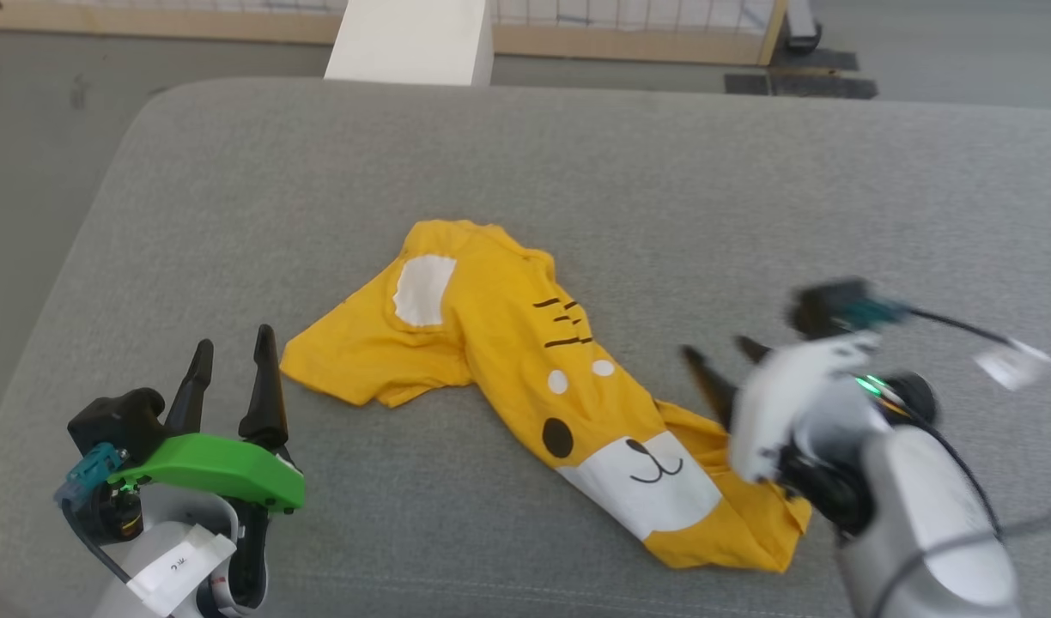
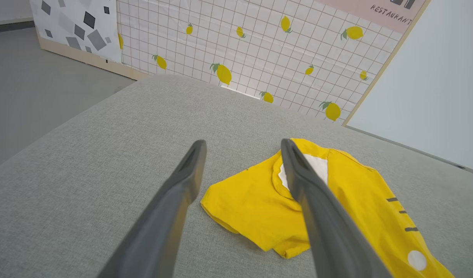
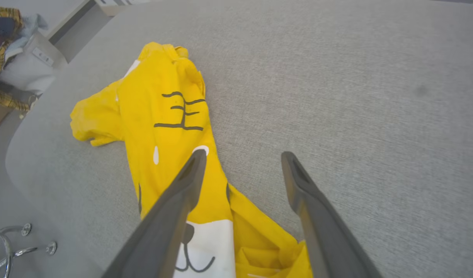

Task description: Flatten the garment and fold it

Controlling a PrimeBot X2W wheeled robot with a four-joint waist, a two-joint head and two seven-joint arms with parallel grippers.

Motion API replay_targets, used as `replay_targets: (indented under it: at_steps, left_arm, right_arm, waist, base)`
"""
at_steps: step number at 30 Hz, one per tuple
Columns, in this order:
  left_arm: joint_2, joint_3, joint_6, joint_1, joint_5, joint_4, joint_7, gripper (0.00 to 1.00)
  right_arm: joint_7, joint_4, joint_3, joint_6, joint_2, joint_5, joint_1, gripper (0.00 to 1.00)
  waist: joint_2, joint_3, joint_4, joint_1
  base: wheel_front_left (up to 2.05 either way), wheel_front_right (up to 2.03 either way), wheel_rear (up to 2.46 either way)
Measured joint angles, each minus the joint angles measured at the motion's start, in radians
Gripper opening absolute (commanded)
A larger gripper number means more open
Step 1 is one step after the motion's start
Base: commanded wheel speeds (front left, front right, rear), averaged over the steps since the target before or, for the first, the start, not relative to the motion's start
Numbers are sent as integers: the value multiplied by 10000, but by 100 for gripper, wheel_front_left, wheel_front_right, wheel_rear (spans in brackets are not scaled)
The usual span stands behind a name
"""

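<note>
The garment [image 1: 500, 343], a bright yellow T-shirt, lies crumpled on the grey padded surface [image 1: 663, 172]. It runs slantwise from the middle of the surface towards the near edge. Its printed side is up and shows a white patch, black stripes, white dots, a black oval and a white muzzle with a smile. One sleeve spreads towards the left side. The left gripper [image 1: 233, 339] stands near the near left corner, just beside that sleeve, with its two fingers spread apart and nothing between them. The right gripper [image 1: 716, 346], blurred in the head view, is at the near end of the garment, also released and empty. In the right wrist view one finger [image 3: 174, 200] is in front of the yellow cloth.
</note>
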Motion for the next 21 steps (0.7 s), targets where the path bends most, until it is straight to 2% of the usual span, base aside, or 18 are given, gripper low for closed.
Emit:
replay_targets:
  at_steps: [5,13,19,20,21]
  left_arm:
    - [-150,251,-86,46,332,-364,-33,100]
    - [-372,516,-359,-42,596,-533,-33,100]
    - [-560,639,-531,-40,677,-447,-35,100]
    - [-564,642,-533,-39,677,-395,-33,100]
    - [-575,660,-535,-38,679,-366,-33,100]
  right_arm:
    - [1007,1193,1542,0,25,-629,-1376,100]
    - [2059,2993,2075,0,12,-1647,-2130,100]
    - [2512,3219,2719,-15,-40,-1628,-2361,100]
    - [2522,3206,2752,-17,-56,-1438,-2364,24]
    - [2433,3170,2748,-38,-79,-1210,-2380,0]
  waist:
    - [0,305,401,0]
    - [0,876,1074,0]
    - [0,1115,1333,0]
    - [0,1114,1325,0]
    - [0,1103,1307,0]
  base:
    - [0,0,0]
    - [0,0,0]
    - [0,0,0]
    - [0,0,0]
    - [0,0,0]
